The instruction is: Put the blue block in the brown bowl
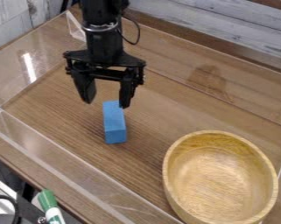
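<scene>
The black gripper (pixel 105 93) is hanging pointed straight down over the wooden worktop (pixel 60 109), its jaws standing wide apart and holding nothing. Its two fingers (pixel 83 87) are reaching down just above the far end of the blue block (pixel 115 122), which is lying flat on the worktop with its long side running away from the camera; whether the fingertips are touching the block cannot be told from this angle. The brown bowl (pixel 220 178) is sitting upright and empty at the lower right, well apart from the block and the gripper. Clear plastic walls (pixel 38 144) are enclosing the worktop, and a green-and-white object (pixel 45 206) is showing at the lower left edge, outside the wall.
</scene>
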Available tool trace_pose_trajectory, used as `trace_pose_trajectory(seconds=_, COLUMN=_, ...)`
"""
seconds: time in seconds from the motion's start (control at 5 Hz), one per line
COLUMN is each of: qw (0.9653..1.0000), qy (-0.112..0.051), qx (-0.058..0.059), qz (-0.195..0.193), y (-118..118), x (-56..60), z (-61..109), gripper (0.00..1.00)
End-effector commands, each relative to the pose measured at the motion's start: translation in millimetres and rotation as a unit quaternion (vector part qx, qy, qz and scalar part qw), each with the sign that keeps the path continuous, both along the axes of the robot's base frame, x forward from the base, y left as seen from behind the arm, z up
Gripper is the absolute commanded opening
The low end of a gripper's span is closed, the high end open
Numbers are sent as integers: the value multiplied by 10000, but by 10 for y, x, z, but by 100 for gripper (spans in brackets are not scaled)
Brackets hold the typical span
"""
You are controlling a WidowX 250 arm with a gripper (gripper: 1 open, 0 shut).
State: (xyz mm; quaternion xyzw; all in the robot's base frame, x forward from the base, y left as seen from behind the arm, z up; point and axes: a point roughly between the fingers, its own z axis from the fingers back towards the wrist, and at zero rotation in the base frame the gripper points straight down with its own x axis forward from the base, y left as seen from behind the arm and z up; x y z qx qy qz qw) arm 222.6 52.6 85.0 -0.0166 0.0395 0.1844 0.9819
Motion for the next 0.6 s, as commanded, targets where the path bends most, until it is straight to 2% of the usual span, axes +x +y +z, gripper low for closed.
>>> trace_pose_trajectory(seconds=0.0, qw=9999, qy=-138, qx=45, qz=44, y=9, x=40, z=19, gripper=100)
trace_pose_trajectory(seconds=0.4, qw=9995, qy=-142, qx=2, qz=297, y=22, x=27, z=-81, gripper=100)
